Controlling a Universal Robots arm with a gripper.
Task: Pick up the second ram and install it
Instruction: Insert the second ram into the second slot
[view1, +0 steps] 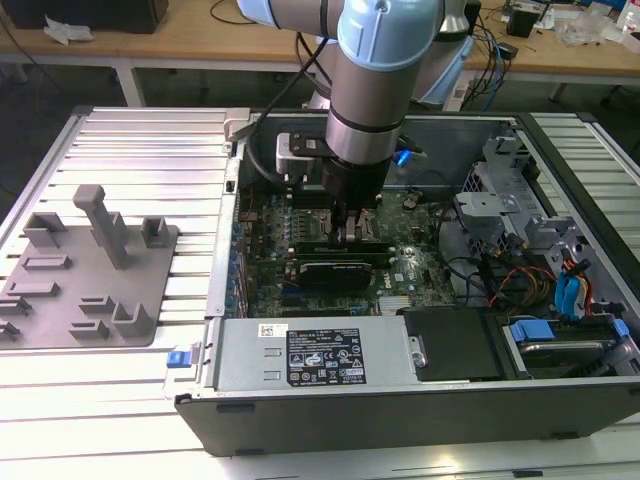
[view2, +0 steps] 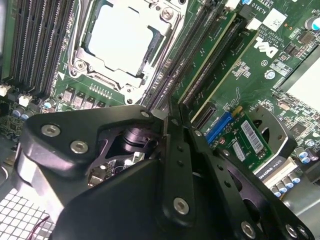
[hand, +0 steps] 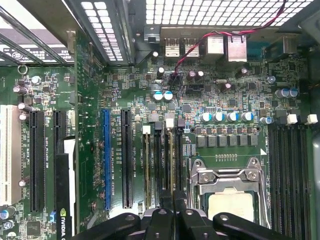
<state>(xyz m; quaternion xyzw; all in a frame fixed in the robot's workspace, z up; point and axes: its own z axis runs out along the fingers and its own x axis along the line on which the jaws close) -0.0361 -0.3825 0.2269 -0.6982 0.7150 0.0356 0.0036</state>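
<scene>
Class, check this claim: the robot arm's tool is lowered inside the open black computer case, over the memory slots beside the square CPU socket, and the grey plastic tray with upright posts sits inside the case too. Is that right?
Not quite. The exterior view shows the grey plastic tray with upright posts outside the open black computer case, on the ribbed table at the exterior view's left. The rest holds: the tool is down over the memory slots beside the square CPU socket.

Ribbed metal counter (view1: 140, 150), pale grey slats running left-right. Grey plastic tray (view1: 85, 285) with upright posts lies flat on counter at exterior view's left. Open computer case (view1: 420, 400) lies on its side just beside tray, at exterior view's right, motherboard facing up.
</scene>
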